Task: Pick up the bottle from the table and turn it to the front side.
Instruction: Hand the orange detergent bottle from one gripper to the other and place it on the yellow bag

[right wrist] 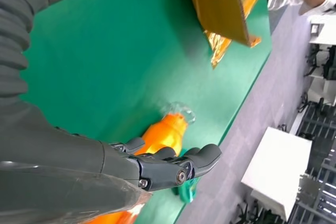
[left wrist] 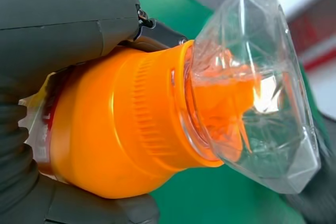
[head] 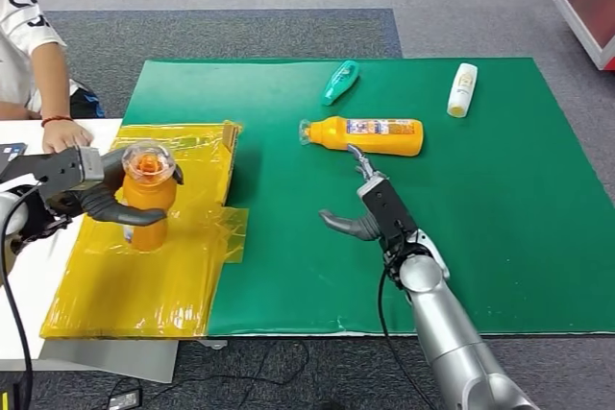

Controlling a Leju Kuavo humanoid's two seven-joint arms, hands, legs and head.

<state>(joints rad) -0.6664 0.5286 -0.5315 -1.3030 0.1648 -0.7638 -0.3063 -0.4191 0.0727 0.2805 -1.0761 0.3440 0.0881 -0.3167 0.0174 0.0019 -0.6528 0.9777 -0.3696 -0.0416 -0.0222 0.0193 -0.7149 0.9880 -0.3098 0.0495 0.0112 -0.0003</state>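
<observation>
Orange bottle (head: 148,197) gripped upright by left hand (head: 109,194); turning remains. Right hand (head: 362,213) spread wide near lying bottle (head: 370,135).

The head view looks forward and down from high on the robot across the flat green mat (head: 464,237) to grey carpet beyond. The left wrist view sits very close behind the left hand (left wrist: 59,30), facing along it at the upright orange plastic bottle with a clear domed cap (left wrist: 130,129) — the same bottle stands at the head view's left (head: 148,195). The right wrist view, turned on its side, looks past the right hand (right wrist: 158,169) over the mat — sharing the lying orange bottle (right wrist: 166,132) with the head view (head: 370,135).
</observation>
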